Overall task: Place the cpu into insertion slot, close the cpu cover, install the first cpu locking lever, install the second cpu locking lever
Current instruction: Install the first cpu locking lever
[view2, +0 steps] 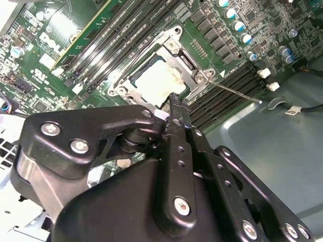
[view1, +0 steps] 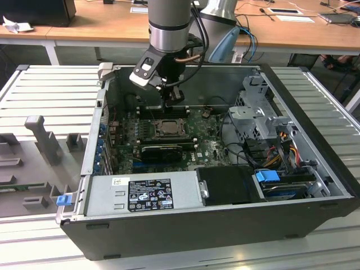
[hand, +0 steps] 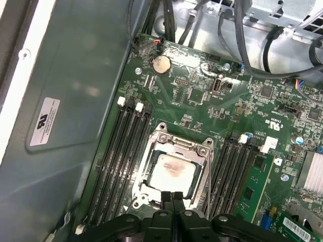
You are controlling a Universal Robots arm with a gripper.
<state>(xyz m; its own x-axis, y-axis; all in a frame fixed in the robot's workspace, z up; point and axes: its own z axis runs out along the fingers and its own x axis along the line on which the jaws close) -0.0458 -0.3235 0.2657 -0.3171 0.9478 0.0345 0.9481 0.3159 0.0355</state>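
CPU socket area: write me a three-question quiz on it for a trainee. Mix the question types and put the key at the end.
1. True or false: the cpu is lifted in the end effector.
2. The cpu cover is: A) raised on its hinge; B) down over the cpu; C) lying outside the case.
3. Fill in: the long black memory slots run along ____ sides of the insertion slot.
Key: 1 false, it lies in the insertion slot and shows through the cover's window. 2 B. 3 two.
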